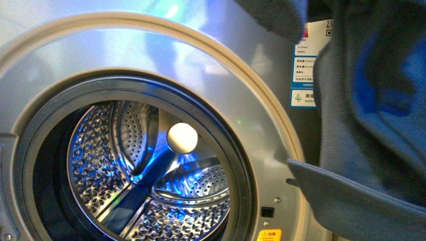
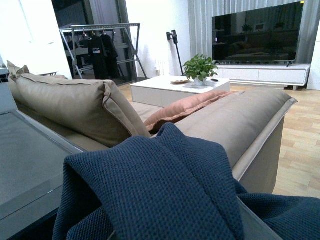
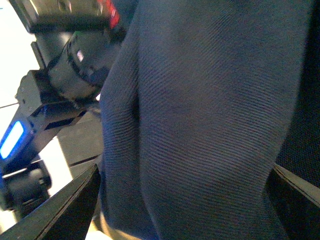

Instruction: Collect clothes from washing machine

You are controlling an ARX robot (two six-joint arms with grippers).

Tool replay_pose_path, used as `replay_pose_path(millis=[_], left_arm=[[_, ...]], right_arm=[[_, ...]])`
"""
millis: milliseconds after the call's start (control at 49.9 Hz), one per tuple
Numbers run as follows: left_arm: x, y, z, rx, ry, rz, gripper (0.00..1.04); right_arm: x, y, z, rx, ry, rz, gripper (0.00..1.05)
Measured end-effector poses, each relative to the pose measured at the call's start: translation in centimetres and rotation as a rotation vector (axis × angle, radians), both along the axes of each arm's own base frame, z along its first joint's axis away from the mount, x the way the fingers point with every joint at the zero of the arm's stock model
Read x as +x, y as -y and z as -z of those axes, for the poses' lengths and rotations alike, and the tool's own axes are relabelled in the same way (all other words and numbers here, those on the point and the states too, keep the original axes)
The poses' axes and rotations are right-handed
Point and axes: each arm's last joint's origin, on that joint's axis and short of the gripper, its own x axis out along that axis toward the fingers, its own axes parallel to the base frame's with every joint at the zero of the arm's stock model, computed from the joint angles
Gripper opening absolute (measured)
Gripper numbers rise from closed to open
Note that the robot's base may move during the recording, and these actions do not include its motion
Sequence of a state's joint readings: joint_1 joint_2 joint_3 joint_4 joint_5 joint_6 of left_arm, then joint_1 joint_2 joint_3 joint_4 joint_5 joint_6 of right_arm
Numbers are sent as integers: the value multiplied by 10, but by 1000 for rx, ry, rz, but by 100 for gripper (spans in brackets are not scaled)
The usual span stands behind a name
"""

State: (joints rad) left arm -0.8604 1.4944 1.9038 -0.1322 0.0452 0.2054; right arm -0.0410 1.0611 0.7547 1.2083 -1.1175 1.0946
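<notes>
The clothes point(image 1: 371, 100) hang at the right of the front frame, outside the washing machine point(image 1: 150, 55), and its drum point(image 1: 150, 170) at lower left shows only bare perforated steel, so the pulling-out step looks done and carrying away is in hand. The right gripper point(image 3: 185, 170) has its fingers point(image 3: 60, 205) spread to the lower corners of its wrist view, the fabric gathered and held between them. The left gripper is buried under the navy knit across the bottom of its own view, so I cannot tell its state. The next move needs somewhere to drop the garment, which is not visible. Beyond lie a beige sofa point(image 2: 240, 120), a white coffee table point(image 2: 165, 87), a plant point(image 2: 200, 67), a television point(image 2: 255, 32) and a wooden floor point(image 2: 300, 150).
</notes>
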Motion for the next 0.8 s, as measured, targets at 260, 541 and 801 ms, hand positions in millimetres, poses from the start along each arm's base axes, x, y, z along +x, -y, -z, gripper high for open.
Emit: replay_pose_path(millis=[260, 541, 801], left_arm=[[-1, -1, -1, -1, 1, 0, 13], [-1, -1, -1, -2, 2, 1, 13], [-1, -1, -1, -2, 1, 0, 13]], right_arm=[[-23, -28, -7, -1, 61, -114, 97], [-37, -49, -12, 56, 22, -56, 97], [-17, -67, -19, 58, -40, 228, 97]])
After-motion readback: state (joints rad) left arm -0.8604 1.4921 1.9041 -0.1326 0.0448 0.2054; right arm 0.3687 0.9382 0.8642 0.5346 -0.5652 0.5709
